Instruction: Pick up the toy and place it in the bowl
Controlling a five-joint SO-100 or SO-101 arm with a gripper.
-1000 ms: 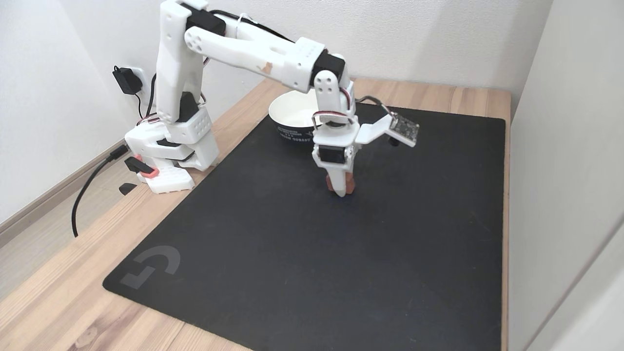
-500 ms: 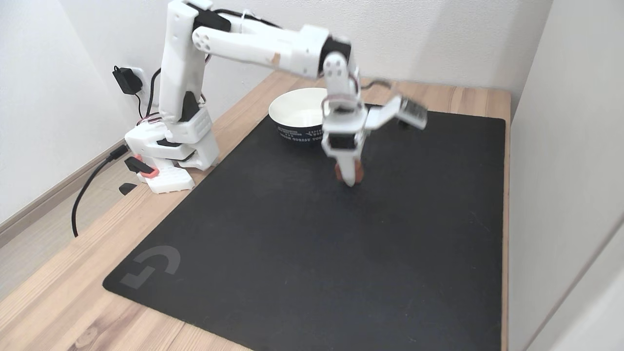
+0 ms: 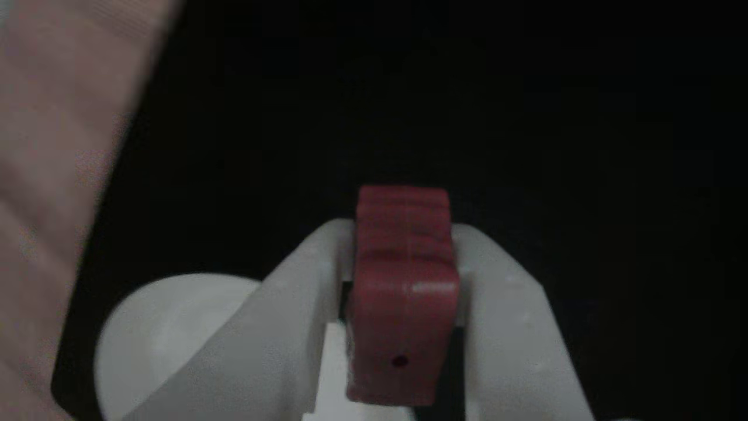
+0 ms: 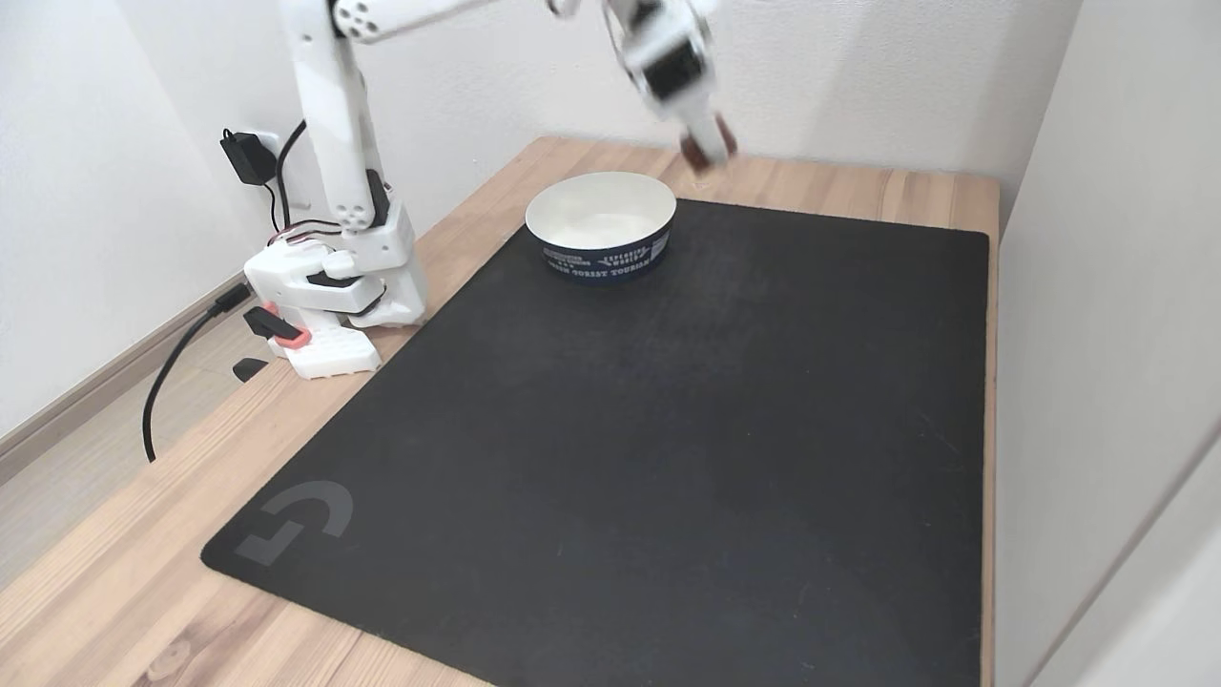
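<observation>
In the other view, the red ribbed toy sits clamped between my gripper's two white fingers, its end face with the small hole turned toward the camera. The fixed view shows the gripper blurred and high in the air, shut on the toy, above and a little right of the bowl. The bowl is white inside with a dark blue printed band outside and stands on the mat's far left corner. In the other view the bowl is a blurred white round shape at lower left.
A black mat covers most of the wooden table. The arm's base stands at the table's left edge, with a cable and a plugged adapter behind it. A wall runs along the right side.
The gripper has lifted the toy off the mat and swung up and toward the back, from beside the bowl's front right to high above its right side.
</observation>
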